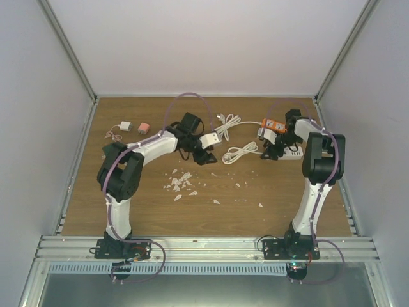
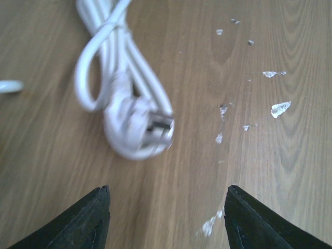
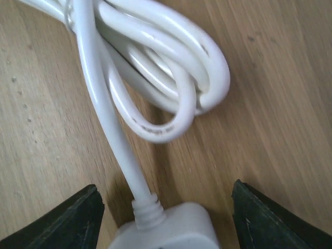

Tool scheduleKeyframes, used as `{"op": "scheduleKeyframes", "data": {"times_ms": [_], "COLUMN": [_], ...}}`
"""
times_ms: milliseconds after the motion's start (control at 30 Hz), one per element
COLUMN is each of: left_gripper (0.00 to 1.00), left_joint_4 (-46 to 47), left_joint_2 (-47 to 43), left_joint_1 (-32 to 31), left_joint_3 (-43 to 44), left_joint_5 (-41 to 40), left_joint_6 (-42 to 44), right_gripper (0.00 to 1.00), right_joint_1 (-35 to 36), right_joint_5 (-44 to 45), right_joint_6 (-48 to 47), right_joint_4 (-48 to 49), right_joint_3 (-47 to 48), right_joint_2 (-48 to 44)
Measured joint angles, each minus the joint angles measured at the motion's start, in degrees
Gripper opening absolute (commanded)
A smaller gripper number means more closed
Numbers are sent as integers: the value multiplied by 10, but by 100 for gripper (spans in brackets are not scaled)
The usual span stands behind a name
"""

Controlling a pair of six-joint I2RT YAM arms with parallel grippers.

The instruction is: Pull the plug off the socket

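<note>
Left fingers point(image 2: 85, 223) wide, nothing between. White plug point(image 2: 139, 129) lies flat on tabletop point(image 2: 290, 171) just ahead, slightly left of midline, pins bare and pointing right. Right fingers point(image 3: 78, 220) wide, straddling socket strip point(image 3: 174, 228) without contact, cable point(image 3: 155, 78) running ahead. Left arm nearer plug.

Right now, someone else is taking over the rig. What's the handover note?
Left gripper: open, empty, just short of the plug.
Right gripper: open, straddling the cable end of the socket strip, with a gap showing on one side.
Plug: lying loose on the table, pins exposed, its cable coiled behind it.
Done: the plug looks to be out of the socket.
Left: probably only backing both arms away. The top view is too coarse to show whether anything else is plugged in.
</note>
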Motion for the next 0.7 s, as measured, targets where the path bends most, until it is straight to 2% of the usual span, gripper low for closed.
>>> {"op": "scheduleKeyframes", "data": {"times_ms": [233, 433, 567, 700], "left_gripper": [99, 99, 99, 99], "left_joint_4": [-21, -47, -78, -124], "left_joint_2": [-71, -130, -156, -169], "left_joint_1": [63, 124, 182, 250], "left_joint_3": [0, 24, 66, 127], "left_joint_5": [52, 88, 104, 109], "left_joint_6": [-26, -55, -75, -87], "right_gripper": [84, 91, 99, 100], "right_joint_1": [-8, -8, -8, -8], "right_joint_5": [3, -27, -49, -67], "right_joint_6": [58, 92, 122, 166], "right_joint_4": [-16, -33, -37, -35], "right_joint_3": [15, 65, 95, 98], "right_joint_2": [-30, -108, -162, -221]}}
